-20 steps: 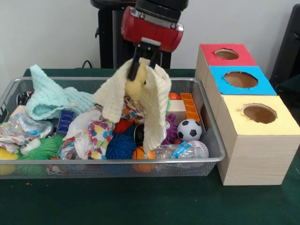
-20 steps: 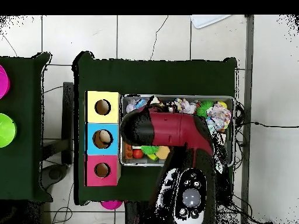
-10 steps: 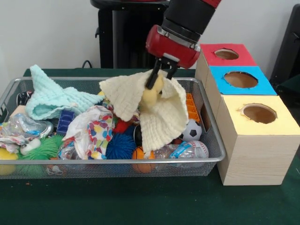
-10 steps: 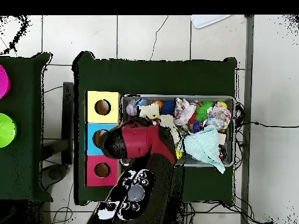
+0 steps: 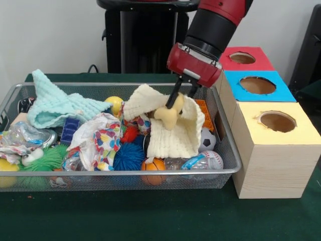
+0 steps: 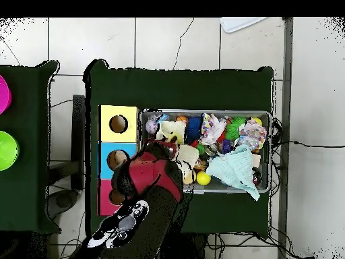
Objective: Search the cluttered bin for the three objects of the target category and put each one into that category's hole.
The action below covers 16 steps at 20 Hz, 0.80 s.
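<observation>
One cream waffle-weave cloth (image 5: 168,128) hangs from the black two-finger gripper (image 5: 181,96), clenched on it above the right end of the wide silver wire-mesh bin (image 5: 228,168), front view. Cloth's lower edge droops among the toys near a black-and-white soccer ball (image 5: 206,139). Judgement: lower the cloth and let it go in the bin, beside the row of wooden boxes with red, blue and yellow tops (image 5: 266,120).

Overhead view: red arm covers the gripper; cloth (image 6: 172,132) shows near the bin's (image 6: 202,112) box-side end, boxes (image 6: 118,159) just beside.

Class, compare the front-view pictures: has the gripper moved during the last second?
Yes. The gripper, holding the cream cloth, moved rightward toward the blue-topped box.
</observation>
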Available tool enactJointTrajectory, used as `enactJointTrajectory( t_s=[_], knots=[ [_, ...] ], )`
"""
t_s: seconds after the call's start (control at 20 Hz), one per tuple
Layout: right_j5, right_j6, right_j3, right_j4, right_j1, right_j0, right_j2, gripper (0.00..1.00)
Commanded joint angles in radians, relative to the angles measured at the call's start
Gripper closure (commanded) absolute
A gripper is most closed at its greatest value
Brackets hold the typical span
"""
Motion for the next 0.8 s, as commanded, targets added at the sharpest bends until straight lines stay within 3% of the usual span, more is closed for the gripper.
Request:
enactJointTrajectory(
  t_s=[0.05,0.3,0.35,0.55,0.8],
  knots=[
    [-0.194,0.331,0.157,0.146,0.177,0.059,-0.101,1.00],
    [-0.275,0.324,0.185,0.252,0.235,0.102,-0.130,1.00],
    [-0.270,0.286,0.197,0.259,0.214,0.085,-0.102,0.00],
    [-0.219,0.265,0.200,0.267,0.192,0.072,-0.081,0.00],
    [-0.033,0.181,0.203,0.207,0.028,-0.008,0.009,0.00]
  ],
)
